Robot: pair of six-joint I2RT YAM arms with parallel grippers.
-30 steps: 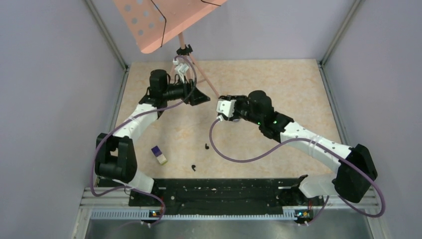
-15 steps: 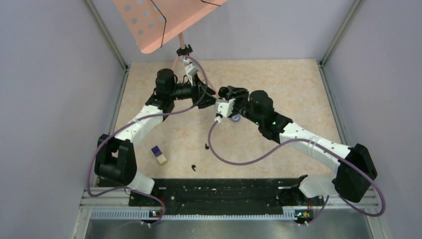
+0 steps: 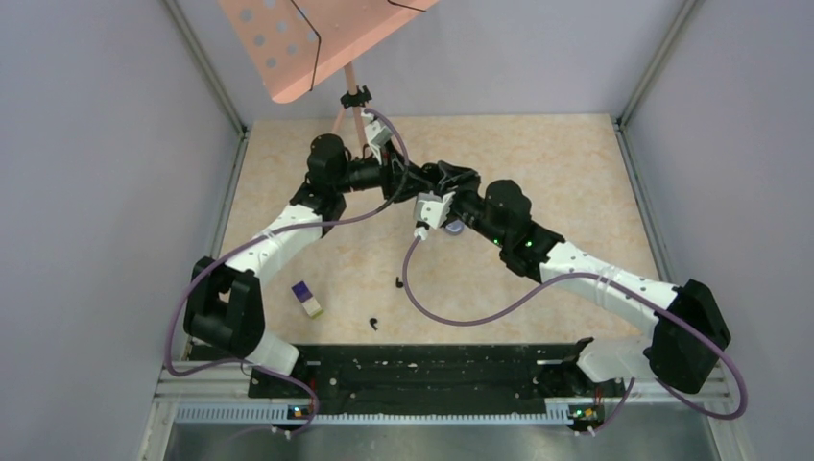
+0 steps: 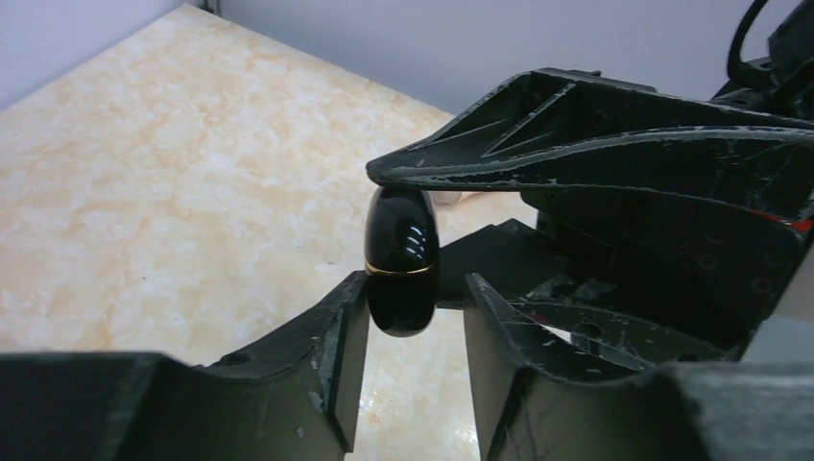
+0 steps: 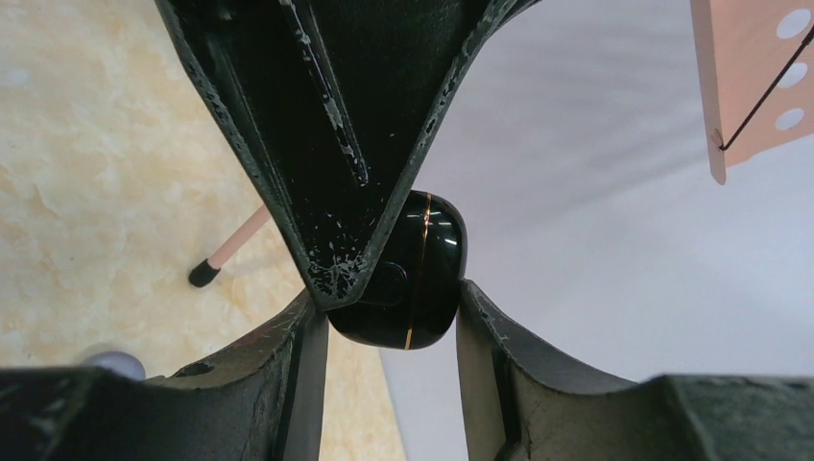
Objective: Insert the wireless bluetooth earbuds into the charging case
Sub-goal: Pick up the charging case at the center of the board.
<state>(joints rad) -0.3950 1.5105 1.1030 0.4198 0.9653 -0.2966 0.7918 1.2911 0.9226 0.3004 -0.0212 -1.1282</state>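
Case [image 4: 401,259] between both arms' jaws — earbuds [image 3: 399,282] nearer, block [image 3: 306,299] left

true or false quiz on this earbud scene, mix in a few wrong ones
1. The right gripper holds the black charging case in the air, with the left gripper set around it. True.
2. The charging case is open. False: its gold seam looks shut.
3. Two black earbuds lie on the table. True.
4. The left gripper holds the purple-and-cream block. False: the purple-and-cream block lies on the table.
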